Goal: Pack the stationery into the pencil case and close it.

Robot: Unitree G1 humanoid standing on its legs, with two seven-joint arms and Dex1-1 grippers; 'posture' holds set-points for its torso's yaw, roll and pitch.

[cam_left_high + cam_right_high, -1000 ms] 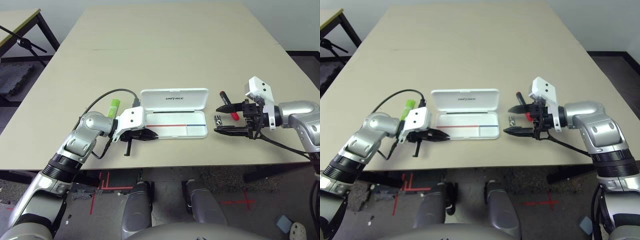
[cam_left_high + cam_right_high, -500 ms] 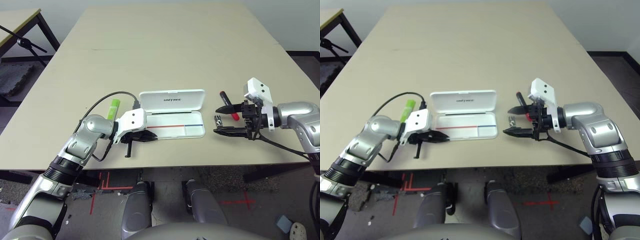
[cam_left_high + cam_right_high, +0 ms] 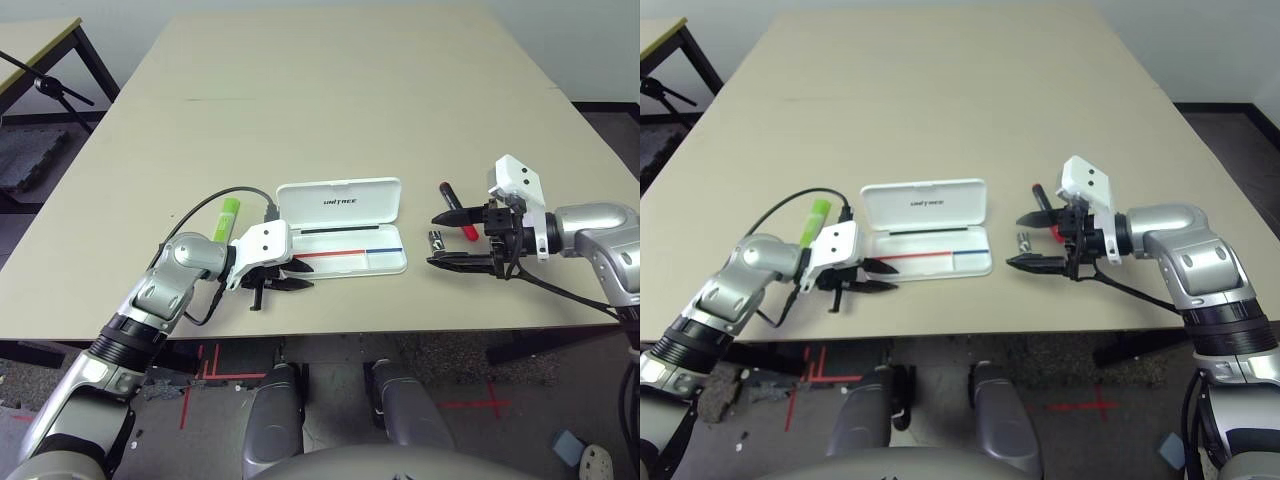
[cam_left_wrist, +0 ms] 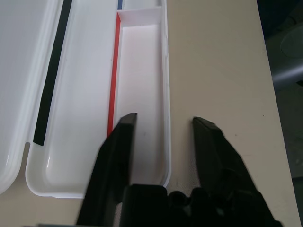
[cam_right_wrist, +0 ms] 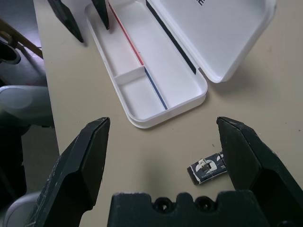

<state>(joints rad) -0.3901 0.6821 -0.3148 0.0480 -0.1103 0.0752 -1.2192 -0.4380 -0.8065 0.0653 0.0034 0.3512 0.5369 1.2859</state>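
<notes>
The white pencil case (image 3: 345,262) lies open in the middle of the table, its lid (image 3: 338,200) folded back and its tray (image 4: 142,85) bare. My left gripper (image 3: 303,277) is open at the tray's left end; in the left wrist view one finger (image 4: 116,151) hangs over the tray and the other over the table. Behind that wrist lies the lime-green highlighter (image 3: 229,214). My right gripper (image 3: 438,240) stands wide open right of the case, around the tiny black-and-silver piece (image 5: 208,169) without touching it. The red marker (image 3: 458,210) lies just behind its far finger.
The table's front edge (image 3: 330,335) runs close below both grippers. A black cable (image 3: 215,194) loops from my left wrist over the table. Behind the case the tabletop (image 3: 330,90) stretches far back. A second table (image 3: 30,45) stands off to the far left.
My left gripper has opened at the tray's left end. The case has slid a little to the left and turned slightly. The right arm has not moved.
</notes>
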